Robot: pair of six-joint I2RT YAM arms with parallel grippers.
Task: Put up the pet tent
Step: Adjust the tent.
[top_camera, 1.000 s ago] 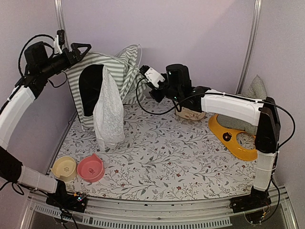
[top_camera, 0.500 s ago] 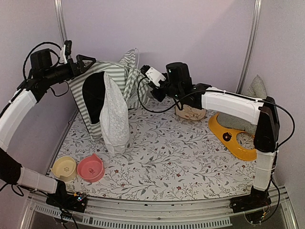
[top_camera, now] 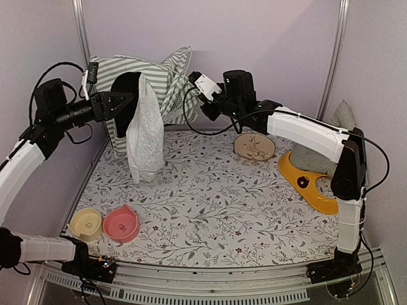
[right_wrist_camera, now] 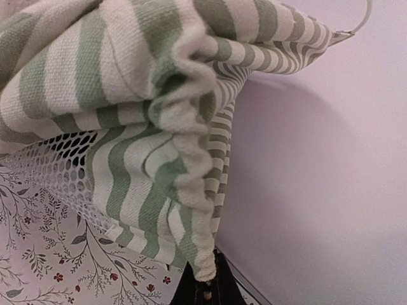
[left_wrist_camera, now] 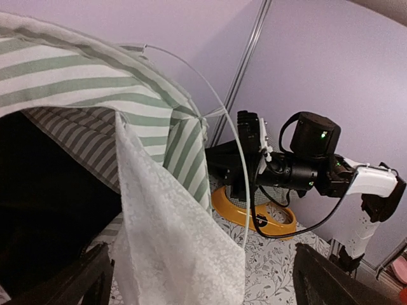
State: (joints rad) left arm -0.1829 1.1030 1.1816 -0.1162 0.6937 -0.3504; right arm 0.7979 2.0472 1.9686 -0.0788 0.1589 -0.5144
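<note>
Green-and-white striped cloth marks the pet tent (top_camera: 156, 73), which stands at the far left corner of the desk (top_camera: 216, 210), close to the back wall. Its white lace curtain (top_camera: 145, 136) hangs down over the dark opening, and a thin white pole (left_wrist_camera: 236, 165) arcs out from the right side. The left fingers (top_camera: 124, 98) are spread wide and hover in front of the opening; whether they touch the cloth cannot be told. The right fingers (top_camera: 191, 79) are pressed together, pinching a bunched fold of the tent's striped fabric at its right edge, with white mesh (right_wrist_camera: 57, 165) just below. At the near left lie a pink bowl (top_camera: 121, 223) and a yellow bowl (top_camera: 86, 223), side by side.
</note>
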